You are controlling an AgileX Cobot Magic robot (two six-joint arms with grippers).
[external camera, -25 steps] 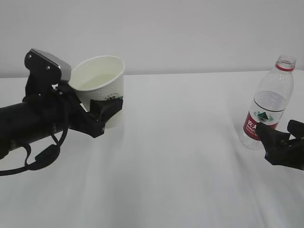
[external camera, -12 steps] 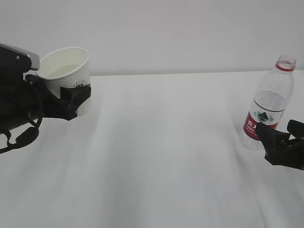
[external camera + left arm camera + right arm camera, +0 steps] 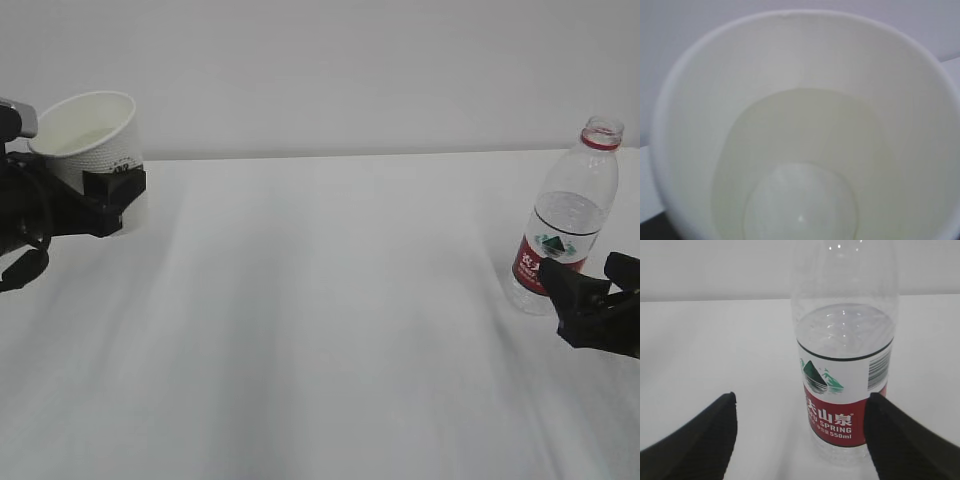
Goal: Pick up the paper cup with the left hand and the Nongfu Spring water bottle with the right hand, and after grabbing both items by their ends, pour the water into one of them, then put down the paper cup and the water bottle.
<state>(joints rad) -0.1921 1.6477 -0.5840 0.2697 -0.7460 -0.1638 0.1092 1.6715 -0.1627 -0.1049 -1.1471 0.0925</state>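
Paper cup (image 3: 88,135) is held at the upper left of the exterior frame, gripped low on its wall by the jaws of the left hand (image 3: 105,190) and tilted slightly; a pale pool of water (image 3: 800,165) is seen inside it. At the right edge, the Nongfu Spring water bottle (image 3: 566,220) is stood upright on the worktop (image 3: 330,320), part full and uncapped. The right hand (image 3: 598,300) is placed just before it, jaws released and astride the label without contact. The cup is best lowered level and released only once seated.
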